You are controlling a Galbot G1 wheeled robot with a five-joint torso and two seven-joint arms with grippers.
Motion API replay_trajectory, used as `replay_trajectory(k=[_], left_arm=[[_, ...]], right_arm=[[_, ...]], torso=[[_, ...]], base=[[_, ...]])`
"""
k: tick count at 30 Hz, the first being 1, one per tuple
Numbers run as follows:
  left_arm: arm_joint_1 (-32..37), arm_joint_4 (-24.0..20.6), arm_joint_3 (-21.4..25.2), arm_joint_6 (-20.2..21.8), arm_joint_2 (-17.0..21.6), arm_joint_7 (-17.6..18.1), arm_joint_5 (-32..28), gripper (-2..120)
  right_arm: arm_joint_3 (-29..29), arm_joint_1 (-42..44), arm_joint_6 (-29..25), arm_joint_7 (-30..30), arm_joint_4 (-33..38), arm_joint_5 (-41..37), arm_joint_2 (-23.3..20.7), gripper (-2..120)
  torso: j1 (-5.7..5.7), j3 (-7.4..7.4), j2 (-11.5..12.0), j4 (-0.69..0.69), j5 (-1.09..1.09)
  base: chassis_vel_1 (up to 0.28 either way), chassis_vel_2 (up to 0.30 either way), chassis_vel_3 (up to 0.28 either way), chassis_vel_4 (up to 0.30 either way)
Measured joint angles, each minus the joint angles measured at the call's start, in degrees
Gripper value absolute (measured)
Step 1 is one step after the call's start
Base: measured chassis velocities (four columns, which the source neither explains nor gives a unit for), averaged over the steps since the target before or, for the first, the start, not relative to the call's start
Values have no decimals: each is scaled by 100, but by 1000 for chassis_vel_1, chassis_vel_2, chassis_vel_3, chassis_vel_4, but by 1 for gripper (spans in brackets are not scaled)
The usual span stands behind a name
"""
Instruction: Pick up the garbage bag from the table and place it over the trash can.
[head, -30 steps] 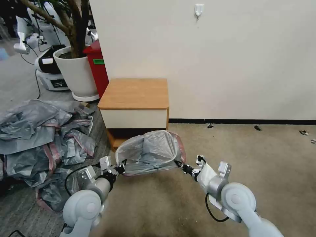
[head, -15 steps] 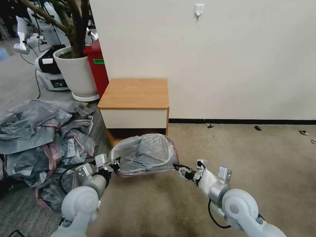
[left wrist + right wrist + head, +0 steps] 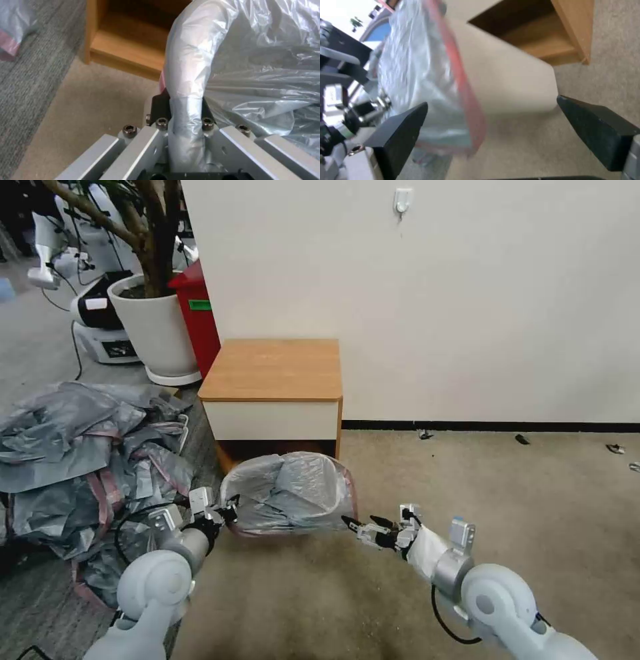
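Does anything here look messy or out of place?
Yes: a big heap of crumpled grey bags sprawls on the floor beside the table, and small dark scraps litter the carpet along the wall.

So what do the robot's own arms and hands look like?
Both arms are pale grey-white with rounded joint housings and silver metal wrist brackets. A black cable loops at each wrist. The left hand and right hand have black fingers; hex bolts stud the left's bracket.
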State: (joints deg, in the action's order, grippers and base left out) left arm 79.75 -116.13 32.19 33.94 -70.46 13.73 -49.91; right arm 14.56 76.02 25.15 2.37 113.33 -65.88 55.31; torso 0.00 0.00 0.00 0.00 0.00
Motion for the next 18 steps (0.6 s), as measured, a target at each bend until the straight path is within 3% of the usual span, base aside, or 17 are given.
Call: replay_trajectory(k=[10,18], left_arm=[[103,9,60,-69,264,-466,-20,2],[129,-11,47,-73,290,-495,1,2]], right_arm=[[-11,-489,388,189,-175,-883,-211,97],[-119,-764,513,285,-315,-1102,-310,90]], torso=[[0,0,0,0,-1],[0,0,0,0,0]], base=[[0,0,0,0],[0,0,0,0]])
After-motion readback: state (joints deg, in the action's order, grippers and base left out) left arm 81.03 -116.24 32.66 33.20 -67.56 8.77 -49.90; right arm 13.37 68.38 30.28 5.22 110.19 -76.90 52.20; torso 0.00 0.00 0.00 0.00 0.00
